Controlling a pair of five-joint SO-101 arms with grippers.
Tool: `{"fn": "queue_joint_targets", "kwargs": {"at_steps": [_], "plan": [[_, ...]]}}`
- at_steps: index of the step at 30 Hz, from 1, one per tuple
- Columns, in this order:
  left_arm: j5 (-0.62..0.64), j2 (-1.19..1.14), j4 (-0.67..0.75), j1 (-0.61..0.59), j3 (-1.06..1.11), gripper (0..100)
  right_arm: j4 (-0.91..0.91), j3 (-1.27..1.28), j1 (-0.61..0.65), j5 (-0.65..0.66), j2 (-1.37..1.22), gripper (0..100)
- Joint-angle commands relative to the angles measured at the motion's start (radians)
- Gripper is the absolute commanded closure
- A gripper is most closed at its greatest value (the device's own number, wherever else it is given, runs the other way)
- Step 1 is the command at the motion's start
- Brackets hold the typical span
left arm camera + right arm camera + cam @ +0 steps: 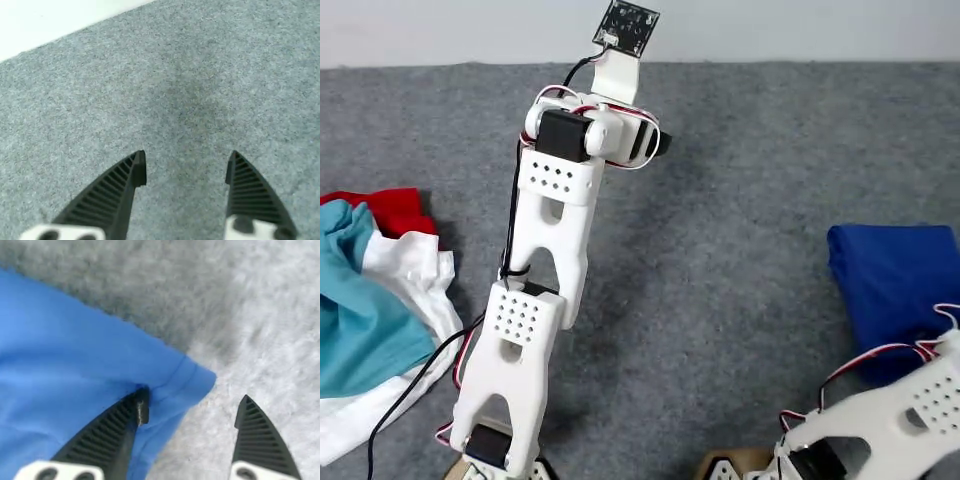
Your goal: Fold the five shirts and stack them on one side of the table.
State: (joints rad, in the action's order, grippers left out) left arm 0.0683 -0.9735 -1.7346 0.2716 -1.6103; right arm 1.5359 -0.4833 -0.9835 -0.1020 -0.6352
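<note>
Nearest us, right pincer point(194, 405) spread over a corner of the blue shirt point(75, 355), desk's point(720, 300) right side. We reckon it's soft & floppy, so pinch the hem. Left, the other shirts point(370, 310) heaped; farthest, left pincer point(187, 160) spread over bare desk

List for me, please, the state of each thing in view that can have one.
Blue cloth shirt: folded, flat on the grey felt.
Teal cloth shirt: unfolded, crumpled, topmost in the heap.
White cloth shirt: unfolded, crumpled.
Red cloth shirt: unfolded, bunched, partly covered.
Left end effector: open, empty, above bare felt.
Right end effector: open, empty, astride the blue shirt's corner.
</note>
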Motion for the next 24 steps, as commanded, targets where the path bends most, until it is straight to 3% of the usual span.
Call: {"fn": "queue_joint_targets", "kwargs": {"at_steps": [1, 6, 11, 24], "plan": [[0.006, 0.064, -0.021, -0.002, -0.007, 74, 0.065, -0.011, -0.007, 0.012, 0.17, 71.7], [0.006, 0.064, -0.021, -0.002, -0.007, 74, 0.148, -0.005, 0.05, 0.014, 0.354, 71.7], [0.006, 0.064, -0.021, -0.002, -0.007, 74, 0.232, 0.015, 0.177, 0.014, 0.371, 71.8], [0.006, 0.064, -0.021, -0.002, -0.007, 74, 0.108, 0.302, 0.222, 0.072, 0.265, 71.8]]}}
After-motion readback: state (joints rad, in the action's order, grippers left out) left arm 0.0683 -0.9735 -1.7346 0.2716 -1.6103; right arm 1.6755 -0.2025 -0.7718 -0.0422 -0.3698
